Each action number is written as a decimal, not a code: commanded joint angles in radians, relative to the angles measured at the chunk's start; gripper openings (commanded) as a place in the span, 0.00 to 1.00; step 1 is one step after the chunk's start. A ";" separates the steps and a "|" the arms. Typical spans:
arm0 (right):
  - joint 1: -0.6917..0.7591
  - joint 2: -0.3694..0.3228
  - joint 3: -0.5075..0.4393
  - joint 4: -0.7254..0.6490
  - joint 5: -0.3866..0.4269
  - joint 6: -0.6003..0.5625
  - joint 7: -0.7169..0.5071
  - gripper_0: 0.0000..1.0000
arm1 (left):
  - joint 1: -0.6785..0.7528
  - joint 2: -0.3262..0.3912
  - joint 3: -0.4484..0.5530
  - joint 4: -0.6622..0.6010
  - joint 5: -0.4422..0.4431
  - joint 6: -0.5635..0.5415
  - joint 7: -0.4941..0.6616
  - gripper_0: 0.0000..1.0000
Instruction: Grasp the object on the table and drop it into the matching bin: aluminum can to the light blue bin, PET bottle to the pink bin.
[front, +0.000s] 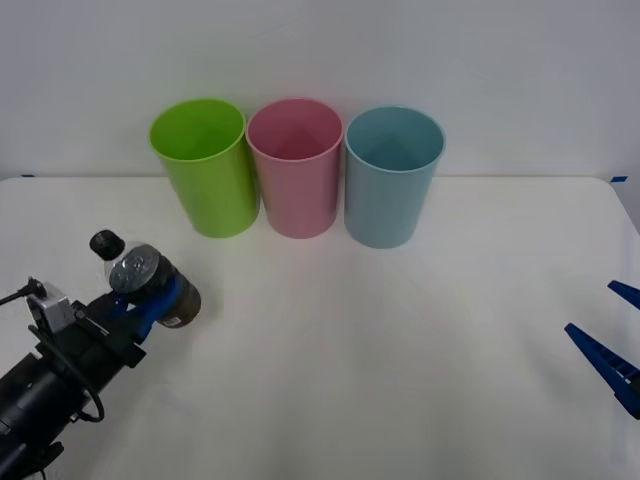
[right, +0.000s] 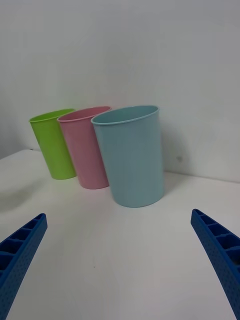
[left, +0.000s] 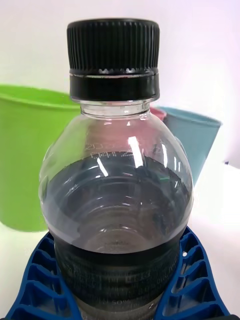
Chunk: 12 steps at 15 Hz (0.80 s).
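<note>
The PET bottle (front: 106, 246), clear with a black cap (left: 113, 56) and a dark label (left: 117, 280), is at the table's (front: 400, 350) left side, in front of the lime green bin. My left gripper (front: 158, 298) is shut on it, its blue fingers (left: 37, 280) curving around the labelled body. The fingers hide part of the bottle's body in the front view. The pink bin (front: 296, 165) stands in the middle of the back row and the light blue bin (front: 393, 175) to its right. My right gripper (front: 614, 335) hangs open at the table's right edge.
A lime green bin (front: 204, 165) stands left of the pink one, closest to the bottle. The three bins touch or nearly touch in a row by the back wall. Bare white tabletop stretches between the two arms.
</note>
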 joint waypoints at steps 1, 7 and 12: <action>0.000 0.000 0.000 0.000 0.000 0.000 0.000 1.00 | -0.009 0.000 -0.011 -0.105 -0.033 0.059 0.096 0.00; 0.000 0.000 0.000 0.000 0.000 0.000 0.000 1.00 | -0.139 0.000 -0.060 -0.180 -0.080 0.135 0.183 0.00; 0.000 0.000 0.000 0.000 0.000 0.000 0.000 1.00 | -0.286 0.015 -0.126 -0.236 -0.102 0.310 0.297 0.00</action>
